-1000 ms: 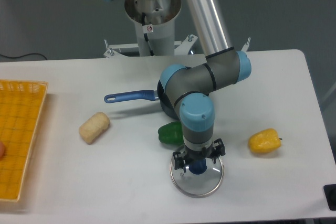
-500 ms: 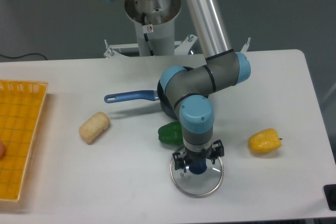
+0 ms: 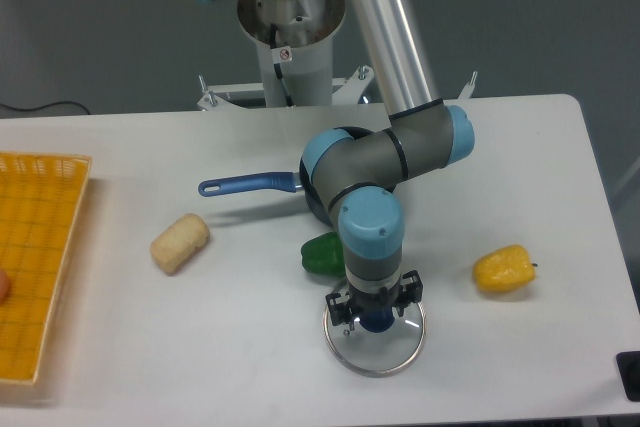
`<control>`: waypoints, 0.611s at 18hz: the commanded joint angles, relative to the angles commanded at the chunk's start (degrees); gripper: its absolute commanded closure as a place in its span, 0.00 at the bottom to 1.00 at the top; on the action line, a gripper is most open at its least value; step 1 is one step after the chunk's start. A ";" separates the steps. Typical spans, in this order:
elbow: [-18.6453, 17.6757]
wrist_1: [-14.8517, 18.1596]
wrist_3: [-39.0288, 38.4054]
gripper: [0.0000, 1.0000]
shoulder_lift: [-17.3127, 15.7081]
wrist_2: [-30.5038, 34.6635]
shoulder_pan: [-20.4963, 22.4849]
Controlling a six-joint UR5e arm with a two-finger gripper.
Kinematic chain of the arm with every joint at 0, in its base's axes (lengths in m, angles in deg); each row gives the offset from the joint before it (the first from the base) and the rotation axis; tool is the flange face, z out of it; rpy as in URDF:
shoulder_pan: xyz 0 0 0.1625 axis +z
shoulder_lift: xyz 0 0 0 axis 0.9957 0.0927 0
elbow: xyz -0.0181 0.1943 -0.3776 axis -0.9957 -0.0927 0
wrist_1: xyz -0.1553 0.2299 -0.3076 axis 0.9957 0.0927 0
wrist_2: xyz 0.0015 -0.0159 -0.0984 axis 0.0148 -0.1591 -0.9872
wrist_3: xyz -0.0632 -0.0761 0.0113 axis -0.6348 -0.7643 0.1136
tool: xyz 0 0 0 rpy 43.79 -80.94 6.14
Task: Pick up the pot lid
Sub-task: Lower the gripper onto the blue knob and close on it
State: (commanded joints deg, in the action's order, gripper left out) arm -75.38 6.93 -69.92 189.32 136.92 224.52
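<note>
Two-finger dark metal claw [image 3: 374, 299] open, fingers parted over dark blue round knob [image 3: 376, 321]; no grip visible. Knob tops clear glass pot lid with shiny metal rim [image 3: 385, 355], lying on white table [image 3: 200, 347]. Lid probably stiff, fairly heavy, slick, breakable; pinch knob, not glass. Green pepper-shaped object [image 3: 323, 255] near lid; blue-handled black pan [image 3: 250, 184] behind.

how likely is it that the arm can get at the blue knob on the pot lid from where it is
Probably yes: the open hand hangs over the pot lid, fingers seemingly on either side of the blue knob, with nothing visible between. The green object looks off to one side.
</note>
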 joint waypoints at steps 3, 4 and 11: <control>-0.18 0.00 0.35 0.19 0.00 0.00 -0.09; -0.18 0.00 0.61 0.21 -0.26 0.00 -0.09; -0.18 0.09 0.70 0.30 -0.26 -0.09 -0.09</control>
State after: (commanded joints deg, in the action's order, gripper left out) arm -75.56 7.02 -69.22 189.05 136.84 224.43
